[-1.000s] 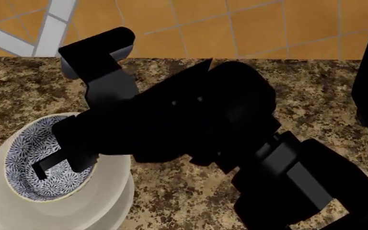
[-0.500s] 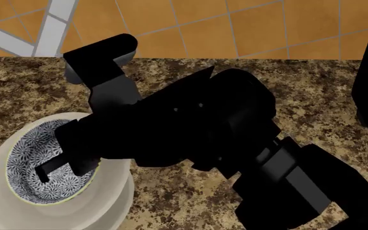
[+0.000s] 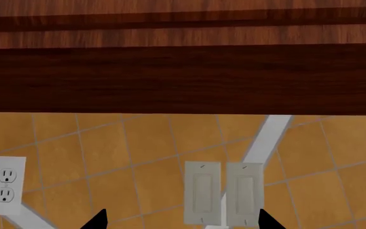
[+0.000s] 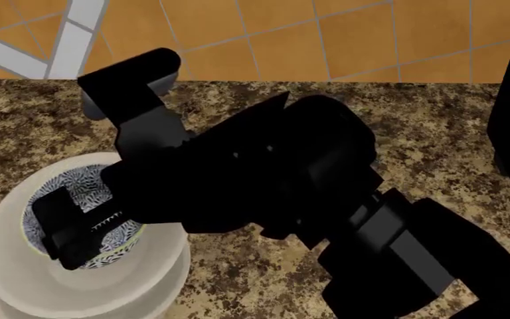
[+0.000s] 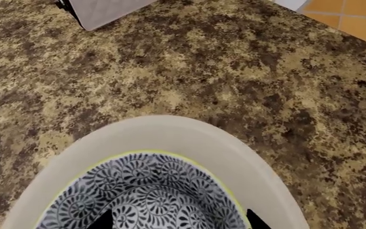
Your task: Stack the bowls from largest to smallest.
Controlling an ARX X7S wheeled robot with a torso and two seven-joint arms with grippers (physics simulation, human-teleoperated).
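The patterned bowl (image 4: 104,232) is sitting nested inside a plain white bowl (image 4: 24,279), which in turn is resting on a second white bowl (image 4: 162,302) whose rim is peeking out beneath it, at the near left of the speckled bench (image 4: 432,146). So the stack appears to be already built, largest at the bottom.

The right claw (image 4: 82,229) is hanging over the patterned bowl, its dark fingers lying across the bowl's opening. In the right wrist view only two fingertips are showing, set apart above the floral interior (image 5: 151,200), so it is reading as released and gripping nothing. The left claw (image 3: 179,222) is pointing at the tiled wall (image 3: 138,143) with its switches (image 3: 224,193) and an outlet (image 3: 5,186); its tips are spread wide with nothing between them, so it too is loose.

These bowls are looking rigid and glazed, like ceramic: probably smooth, slippery, fairly weighty and liable to chip if dropped or knocked. The sensible hold is on the rim wall, one finger inside and one outside, squeezing across the thin lip. I judge that any withdrawal should be going straight upward, since a sideways drag could be nudging the small bowl off centre or tipping the stack.
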